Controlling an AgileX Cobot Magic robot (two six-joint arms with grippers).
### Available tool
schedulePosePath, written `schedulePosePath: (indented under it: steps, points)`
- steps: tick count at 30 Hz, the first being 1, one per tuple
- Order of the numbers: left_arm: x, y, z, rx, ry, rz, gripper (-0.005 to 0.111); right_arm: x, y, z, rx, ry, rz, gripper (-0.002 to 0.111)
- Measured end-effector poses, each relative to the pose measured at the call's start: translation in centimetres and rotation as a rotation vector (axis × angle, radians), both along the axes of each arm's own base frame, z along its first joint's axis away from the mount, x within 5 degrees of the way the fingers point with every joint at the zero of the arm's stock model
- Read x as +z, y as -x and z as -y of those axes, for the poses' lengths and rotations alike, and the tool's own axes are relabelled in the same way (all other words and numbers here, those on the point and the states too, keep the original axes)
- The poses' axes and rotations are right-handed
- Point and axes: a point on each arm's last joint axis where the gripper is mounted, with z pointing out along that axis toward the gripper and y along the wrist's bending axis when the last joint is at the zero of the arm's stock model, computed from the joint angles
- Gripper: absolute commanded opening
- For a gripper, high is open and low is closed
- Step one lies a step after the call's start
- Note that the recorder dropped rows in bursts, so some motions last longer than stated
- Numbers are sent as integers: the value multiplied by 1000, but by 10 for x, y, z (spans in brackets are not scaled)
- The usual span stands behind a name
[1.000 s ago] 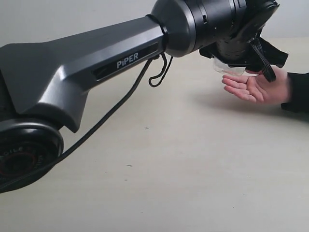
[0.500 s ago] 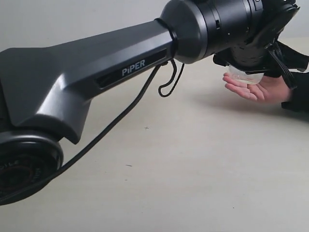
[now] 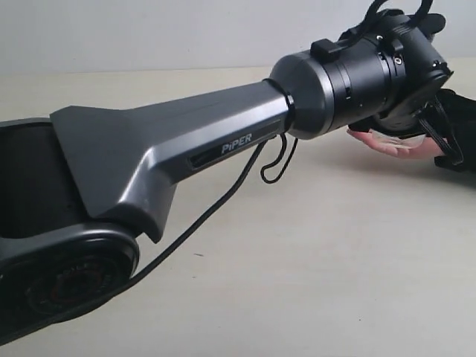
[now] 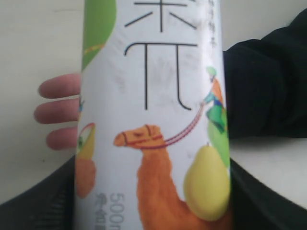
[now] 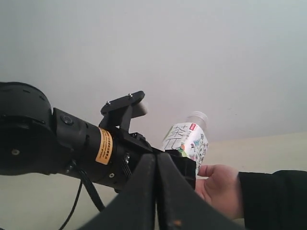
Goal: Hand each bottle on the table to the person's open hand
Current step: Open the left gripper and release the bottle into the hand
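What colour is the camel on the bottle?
Orange. The camel on the bottle shows best in the left wrist view.

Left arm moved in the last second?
Yes. The left arm, holding the bottle, has swung right over the hand, covering most of the palm that showed before.

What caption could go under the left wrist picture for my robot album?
The left gripper holds a camel-label bottle in front of a person's open hand.
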Motion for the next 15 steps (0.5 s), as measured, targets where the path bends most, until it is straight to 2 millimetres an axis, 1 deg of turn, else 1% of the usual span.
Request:
schedulePosePath:
  steps: [5,15]
  points:
    - [-16,-2,6,22,45,-21,0,0,0,0,0,0,0,0]
    - [-50,-4,9,35,16,-54,0,0,0,0,0,0,0,0]
